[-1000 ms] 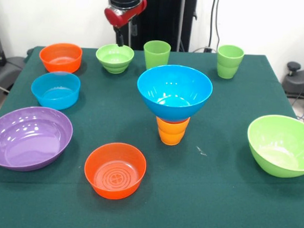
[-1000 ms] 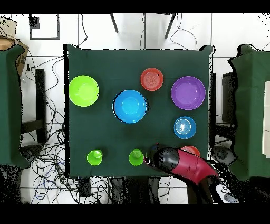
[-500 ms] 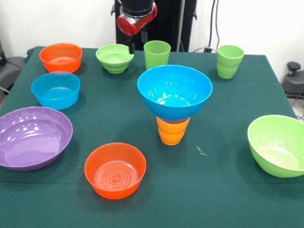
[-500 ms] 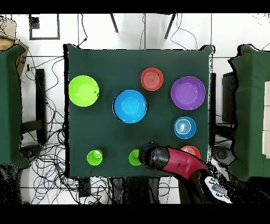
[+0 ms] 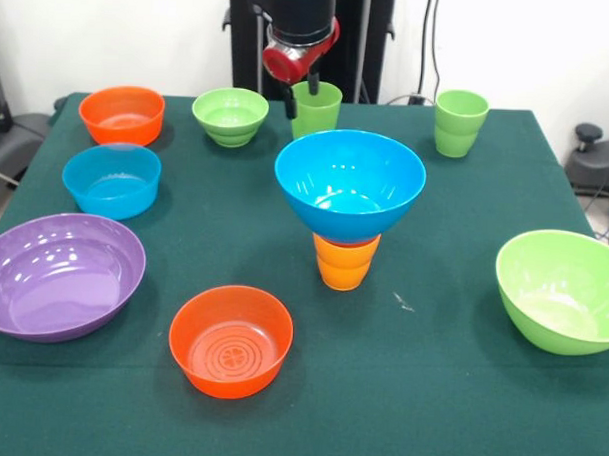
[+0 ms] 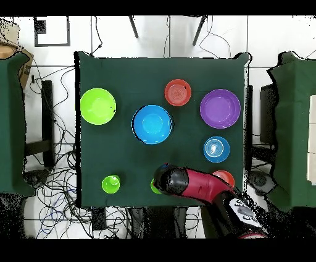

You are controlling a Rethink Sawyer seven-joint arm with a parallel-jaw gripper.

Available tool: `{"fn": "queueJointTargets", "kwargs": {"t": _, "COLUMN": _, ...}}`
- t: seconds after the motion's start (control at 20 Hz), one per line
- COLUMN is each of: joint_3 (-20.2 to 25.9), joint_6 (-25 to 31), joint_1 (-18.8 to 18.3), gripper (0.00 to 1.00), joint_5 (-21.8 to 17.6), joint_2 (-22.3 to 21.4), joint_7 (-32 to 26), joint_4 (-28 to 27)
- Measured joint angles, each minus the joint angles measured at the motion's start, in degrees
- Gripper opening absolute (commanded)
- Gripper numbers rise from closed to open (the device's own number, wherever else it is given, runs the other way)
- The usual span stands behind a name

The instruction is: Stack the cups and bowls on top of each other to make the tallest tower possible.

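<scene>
- Glossy plastic throughout: the cups and bowls look light, stiff and slick; judged not fragile, but easy to knock over or let slide.
- Tower (image 5: 348, 205) so far: blue bowl (image 5: 350, 180) sitting on an orange cup (image 5: 345, 261), near the table's middle. Top-heavy by the look of it: wide bowl on a narrow base.
- Gripper (image 5: 290, 100) hangs at the far edge in the front view, just beside or over the green cup (image 5: 316, 106); contact unclear.
- Claw state: open, tips apart.
- Overhead, the arm (image 6: 200, 185) covers most of that cup.
- Suggested hold: pinch one wall at the rim, one finger inside, one outside. Tapered wall, so a grip lower down may slip upward.
- Second green cup (image 5: 460, 121) sits near the far right corner in the front view.
</scene>
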Motion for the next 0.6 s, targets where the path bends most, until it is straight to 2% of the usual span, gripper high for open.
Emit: {"fn": "queueJointTargets", "kwargs": {"t": 0.6, "joint_3": 0.63, "joint_6": 0.00, "joint_1": -0.01, "gripper": 1.00, "joint_5": 0.00, "joint_2": 0.01, "joint_7": 0.00, "joint_4": -0.01}}
